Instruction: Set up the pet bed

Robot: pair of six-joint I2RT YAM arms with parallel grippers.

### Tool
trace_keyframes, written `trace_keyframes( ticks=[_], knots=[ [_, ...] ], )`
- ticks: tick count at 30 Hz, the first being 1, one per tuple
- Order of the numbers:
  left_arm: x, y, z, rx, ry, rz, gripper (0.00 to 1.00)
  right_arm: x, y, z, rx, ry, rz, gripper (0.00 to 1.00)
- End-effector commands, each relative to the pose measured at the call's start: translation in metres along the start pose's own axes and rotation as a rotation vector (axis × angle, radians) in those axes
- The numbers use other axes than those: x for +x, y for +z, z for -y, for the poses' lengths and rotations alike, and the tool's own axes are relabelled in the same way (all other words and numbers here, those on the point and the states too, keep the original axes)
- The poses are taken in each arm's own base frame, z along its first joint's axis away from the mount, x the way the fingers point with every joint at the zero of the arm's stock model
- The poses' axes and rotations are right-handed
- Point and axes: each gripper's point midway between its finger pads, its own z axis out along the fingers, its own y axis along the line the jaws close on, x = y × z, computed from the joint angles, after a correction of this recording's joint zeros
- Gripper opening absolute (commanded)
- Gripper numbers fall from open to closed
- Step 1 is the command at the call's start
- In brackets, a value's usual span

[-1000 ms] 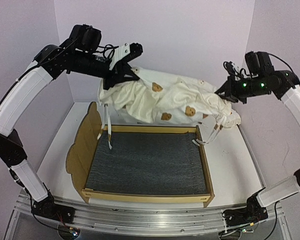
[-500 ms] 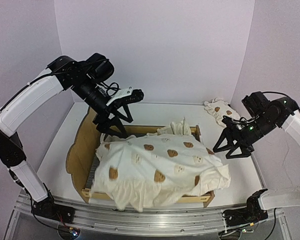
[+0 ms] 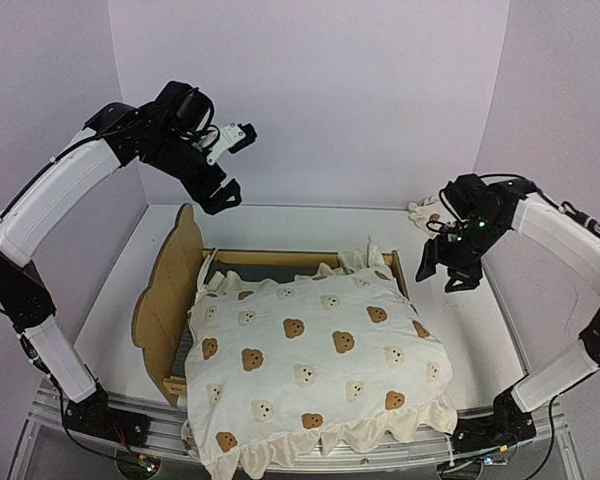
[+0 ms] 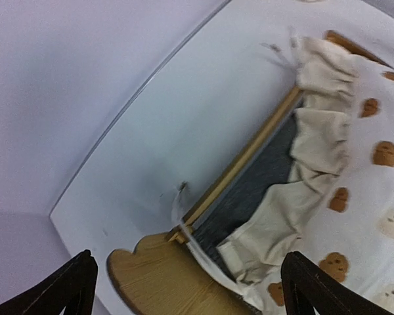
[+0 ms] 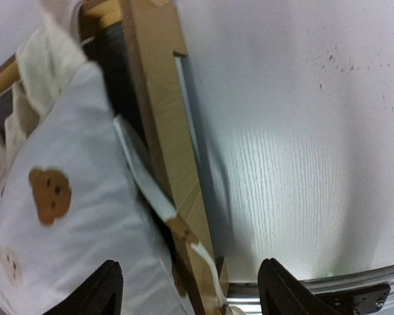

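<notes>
The pet bed stands mid-table, with its curved wooden headboard on the left. The large bear-print cushion lies spread over it, hiding most of the grey base and hanging over the bed's near rail. My left gripper hovers open high above the back-left corner, holding nothing. In the left wrist view the left gripper looks down on the headboard, the base and the cushion's frill. My right gripper is open beside the bed's right rail, clear of the cushion.
A small bear-print pillow lies at the back right by the wall. White tie strings trail over the right rail, and one tie string crosses the headboard corner. White walls close in the table on three sides.
Both grippers let go of the cushion, which dropped and now lies flat over the bed. The left gripper has come down at the back left; the right has moved down beside the bed.
</notes>
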Motion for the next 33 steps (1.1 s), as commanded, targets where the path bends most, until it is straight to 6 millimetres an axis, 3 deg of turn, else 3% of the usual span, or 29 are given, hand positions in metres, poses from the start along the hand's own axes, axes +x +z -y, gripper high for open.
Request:
trace_keyframes(
  ticks=[1, 5, 10, 14, 17, 19, 23, 27, 30, 33],
  knots=[
    [0.084, 0.027, -0.058, -0.204, -0.201, -0.281, 1.0, -0.056, 0.034, -0.011, 0.024, 0.097, 0.127, 0.68],
    [0.116, 0.037, -0.055, -0.22, -0.188, -0.346, 0.99, -0.072, 0.071, -0.024, -0.009, 0.11, 0.09, 0.6],
    [0.123, 0.05, -0.043, -0.138, -0.221, -0.359, 0.95, -0.083, 0.109, -0.023, 0.018, 0.132, 0.059, 0.45],
    [0.126, 0.061, -0.037, -0.11, -0.23, -0.376, 0.71, -0.091, 0.123, -0.018, 0.058, 0.158, 0.069, 0.19],
    [0.115, 0.067, -0.046, -0.133, -0.236, -0.342, 0.47, -0.107, 0.124, -0.011, 0.107, 0.186, 0.131, 0.1],
    [0.102, 0.074, -0.056, -0.16, -0.227, -0.298, 0.35, -0.119, 0.126, -0.01, 0.131, 0.197, 0.169, 0.04],
    [0.078, 0.094, -0.094, -0.261, -0.193, -0.223, 0.25, -0.154, 0.131, -0.018, 0.159, 0.212, 0.248, 0.01],
    [0.053, 0.111, -0.144, -0.347, -0.195, -0.141, 0.25, -0.187, 0.139, -0.034, 0.148, 0.207, 0.295, 0.02],
    [0.04, 0.12, -0.187, -0.417, -0.212, -0.086, 0.26, -0.21, 0.143, -0.049, 0.105, 0.192, 0.313, 0.09],
    [0.024, 0.122, -0.2, -0.411, -0.184, -0.025, 0.42, -0.217, 0.14, -0.057, 0.063, 0.175, 0.306, 0.21]
  ],
)
